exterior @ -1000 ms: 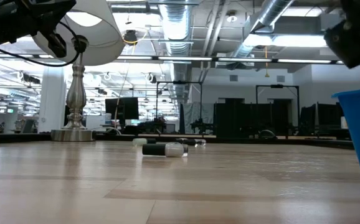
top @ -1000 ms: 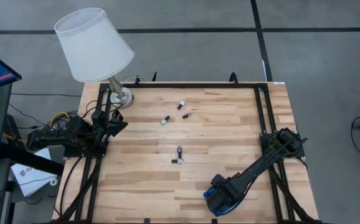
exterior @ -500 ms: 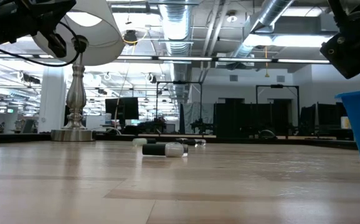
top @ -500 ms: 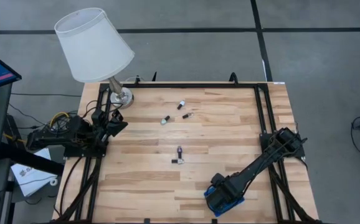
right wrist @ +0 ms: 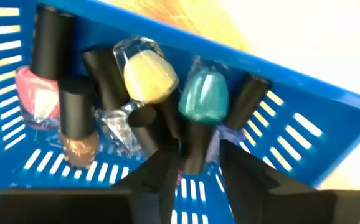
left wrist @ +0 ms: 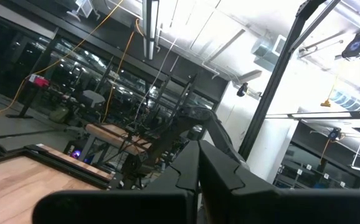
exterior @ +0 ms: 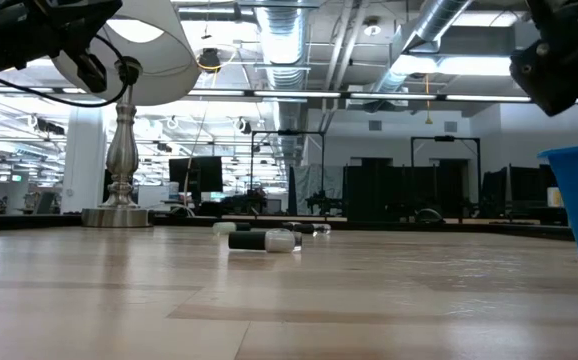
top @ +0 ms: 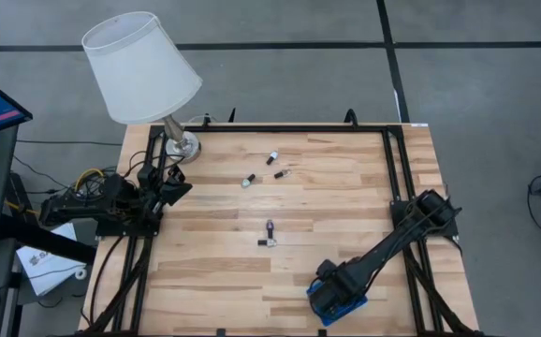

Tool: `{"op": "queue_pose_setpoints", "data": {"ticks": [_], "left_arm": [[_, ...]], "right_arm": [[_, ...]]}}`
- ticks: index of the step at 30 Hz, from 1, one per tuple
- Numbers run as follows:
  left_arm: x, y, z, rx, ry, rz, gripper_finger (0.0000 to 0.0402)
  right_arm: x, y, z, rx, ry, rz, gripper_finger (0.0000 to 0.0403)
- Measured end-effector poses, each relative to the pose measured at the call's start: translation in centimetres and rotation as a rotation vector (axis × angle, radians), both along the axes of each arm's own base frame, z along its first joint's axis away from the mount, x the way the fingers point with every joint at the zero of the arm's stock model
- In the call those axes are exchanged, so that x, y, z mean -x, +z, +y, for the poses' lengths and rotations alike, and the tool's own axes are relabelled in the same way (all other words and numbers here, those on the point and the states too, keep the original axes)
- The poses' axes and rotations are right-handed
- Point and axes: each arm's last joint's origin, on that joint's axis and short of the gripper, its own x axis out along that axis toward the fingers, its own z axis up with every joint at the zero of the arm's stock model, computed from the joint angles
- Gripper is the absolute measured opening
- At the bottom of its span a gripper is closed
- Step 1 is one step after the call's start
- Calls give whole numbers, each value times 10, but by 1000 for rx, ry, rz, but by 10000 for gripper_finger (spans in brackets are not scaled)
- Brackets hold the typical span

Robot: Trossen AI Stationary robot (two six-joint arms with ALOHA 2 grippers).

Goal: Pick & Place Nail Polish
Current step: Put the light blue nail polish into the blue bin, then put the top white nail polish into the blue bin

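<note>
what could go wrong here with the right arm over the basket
The right end effector sits low inside the blue basket, fingers among the nail polish bottles. Lifting out could drag a bottle along or tip the basket. Loose bottles on the table lie on their sides and might roll when approached.

Two dark, angular, cable-trailing arms (top: 397, 241)

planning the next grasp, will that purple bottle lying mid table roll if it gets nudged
Probably. The purple bottle lies on its side on the bare wooden table, and its narrow rounded shape would likely roll sideways when nudged. It looks tiny and light, so a light brush could shift it. A second bottle close by may get bumped.
</note>
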Motion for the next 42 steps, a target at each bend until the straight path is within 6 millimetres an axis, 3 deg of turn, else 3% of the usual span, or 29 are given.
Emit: {"op": "queue_pose_setpoints", "data": {"ticks": [8, 14, 18, 21, 31, 37, 42], "left_arm": [[0, 0, 0, 0, 0, -1, 1], [0, 0, 0, 0, 0, 0, 1], [0, 0, 0, 0, 0, 0, 1], [0, 0, 0, 0, 0, 0, 1], [0, 0, 0, 0, 0, 0, 1], [0, 0, 0, 0, 0, 0, 1], [0, 0, 0, 0, 0, 0, 1]], "right_arm": [[1, 16, -4, -35, 5, -38, 185], [-1, 66, -28, -91, -36, -164, 221], [-5, 101, -64, -36, -172, -330, 230], [-14, 114, -93, 30, -228, -429, 230], [-53, 116, -196, 166, -27, -558, 229], [-61, 128, -267, 239, -164, -641, 228], [-68, 139, -310, 305, -270, -819, 228]]}}
